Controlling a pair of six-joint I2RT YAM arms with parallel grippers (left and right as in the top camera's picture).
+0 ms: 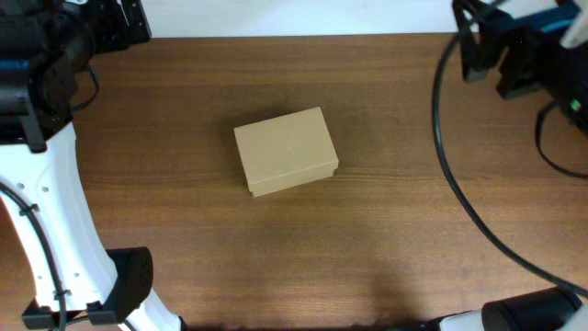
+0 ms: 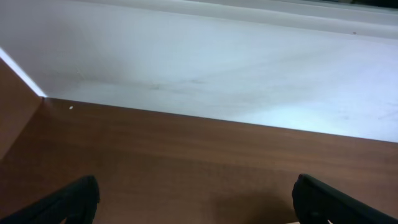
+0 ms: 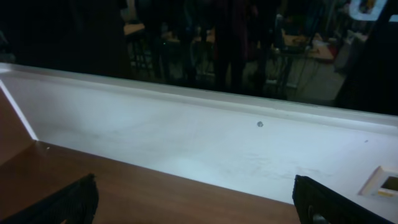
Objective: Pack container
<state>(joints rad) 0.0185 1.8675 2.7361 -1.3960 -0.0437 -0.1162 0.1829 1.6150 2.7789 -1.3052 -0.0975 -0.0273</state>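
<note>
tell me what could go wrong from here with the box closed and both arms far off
1. The container is shut and sits skewed on the table; a straight reach for its lid may catch a corner and push the box along.
2. The left gripper and right gripper, both open, face the wall, so neither wrist camera shows the box; the first reach relies on the overhead view.

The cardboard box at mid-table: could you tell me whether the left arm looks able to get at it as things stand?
Probably yes. The box sits closed and alone on the table, with nothing between it and the left arm; the left gripper is open but aimed away from it.
</note>
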